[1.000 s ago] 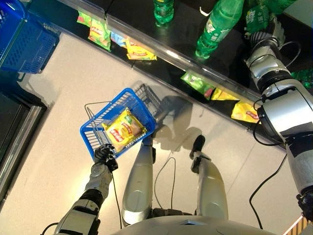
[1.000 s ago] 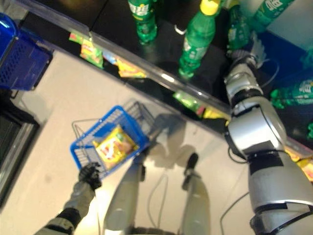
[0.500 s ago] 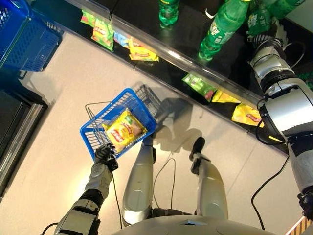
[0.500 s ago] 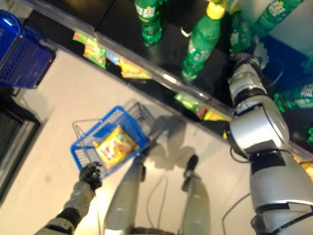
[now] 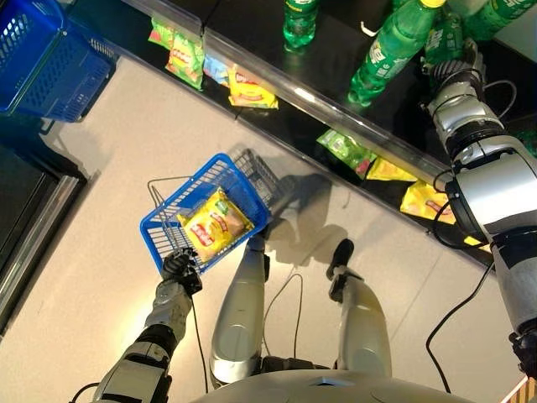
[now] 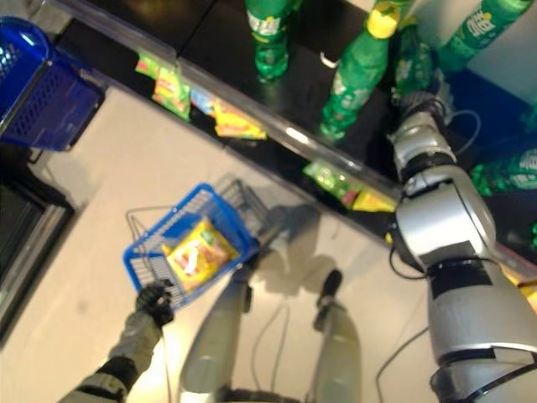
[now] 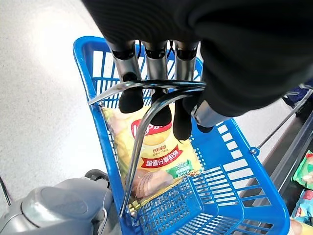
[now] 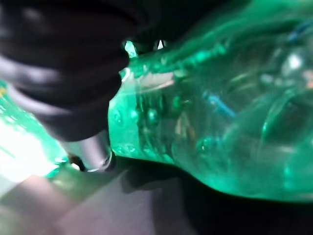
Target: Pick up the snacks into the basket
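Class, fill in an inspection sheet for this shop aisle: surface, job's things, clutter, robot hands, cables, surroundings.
Surface: pale floor beside dark shelves.
Job's things: blue basket holding one yellow snack bag; more snack bags lie on the lower shelf.
Clutter: green bottles stand on the upper shelf.
Robot hands: left robot hand has its fingers curled round the basket's wire handle; right robot hand is up among the green bottles, gripping one.
Cables: nothing seen apart from the robot's own.
Surroundings: stacked blue baskets at the far left.
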